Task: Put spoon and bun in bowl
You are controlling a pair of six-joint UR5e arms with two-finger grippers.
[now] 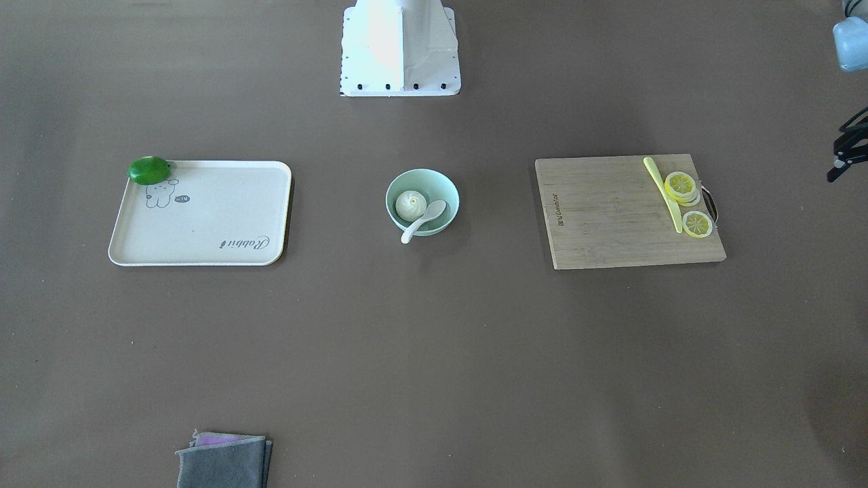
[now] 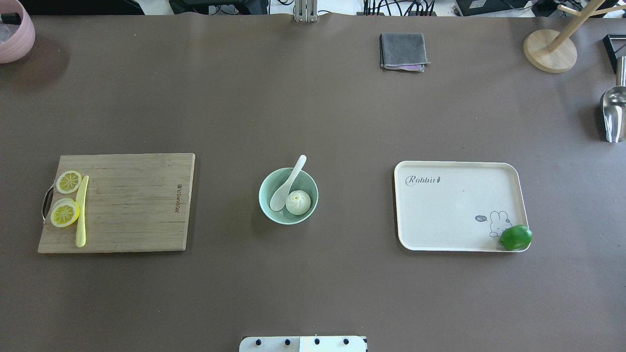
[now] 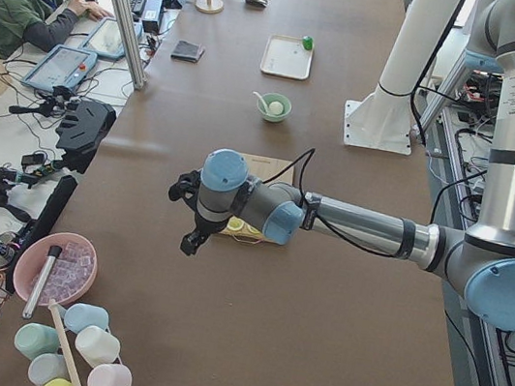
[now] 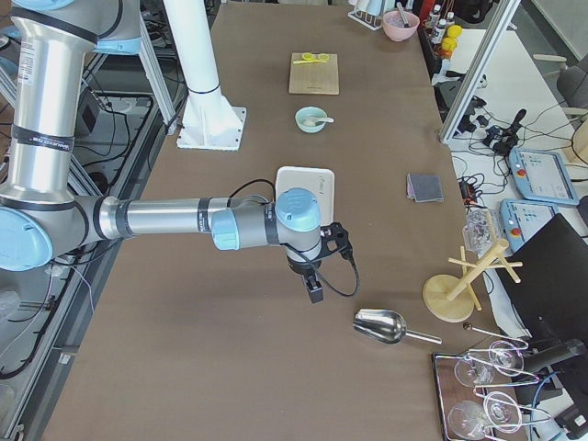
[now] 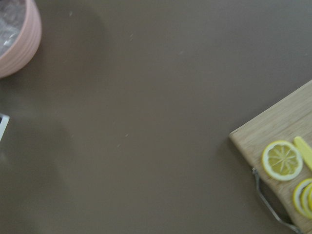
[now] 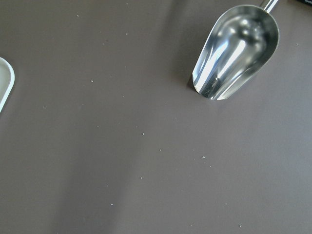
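Observation:
The pale mint-green bowl (image 1: 449,187) (image 2: 266,187) stands at the table's middle. The white bun (image 1: 411,205) (image 2: 298,202) lies inside it. The white spoon (image 1: 424,220) (image 2: 288,183) rests with its scoop in the bowl beside the bun and its handle over the rim. My left gripper (image 3: 189,243) hangs above the table past the cutting board's end, far from the bowl. My right gripper (image 4: 314,292) hangs past the tray, near a metal scoop. I cannot tell whether either is open or shut. Neither shows in the overhead view.
A wooden cutting board (image 2: 132,205) holds lemon slices (image 2: 65,213) and a yellow knife (image 2: 81,212). A cream tray (image 2: 455,205) has a green lime (image 2: 516,237) on its corner. A grey cloth (image 2: 402,50), metal scoop (image 6: 236,48), pink bowl (image 5: 14,39) and wooden stand (image 2: 550,49) sit at the edges.

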